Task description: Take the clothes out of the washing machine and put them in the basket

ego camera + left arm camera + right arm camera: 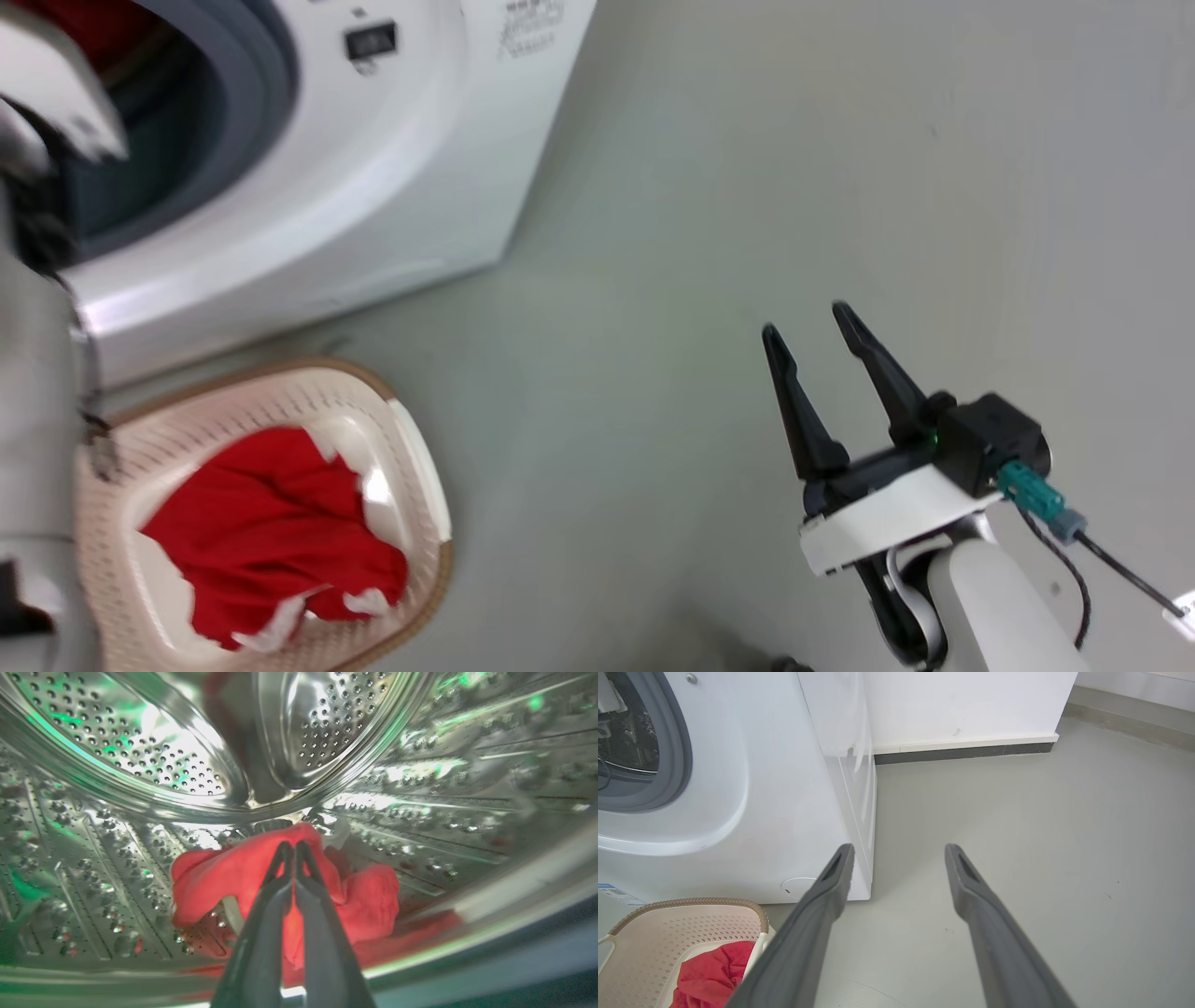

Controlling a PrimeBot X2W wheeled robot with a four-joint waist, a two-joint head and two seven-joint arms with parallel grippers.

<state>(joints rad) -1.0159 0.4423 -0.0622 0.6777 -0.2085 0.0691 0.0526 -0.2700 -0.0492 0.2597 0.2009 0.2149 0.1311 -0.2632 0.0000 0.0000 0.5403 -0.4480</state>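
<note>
I see the basket (411, 439) on the floor (840, 140) just before the washing machine (373, 187), one garment (271, 532) in it. A second garment (219, 877) lies low in the drum (117, 742), my left gripper (294, 847) at it. My right gripper (808, 322) hangs well to the right, over floor.

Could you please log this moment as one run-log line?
left gripper: shut on red fabric garment in steel drum of white washing machine | right gripper: open above grey floor | cream plastic basket: holds another red garment

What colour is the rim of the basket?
Brown, with a woven look. The basket rim shows best in the right wrist view.
</note>
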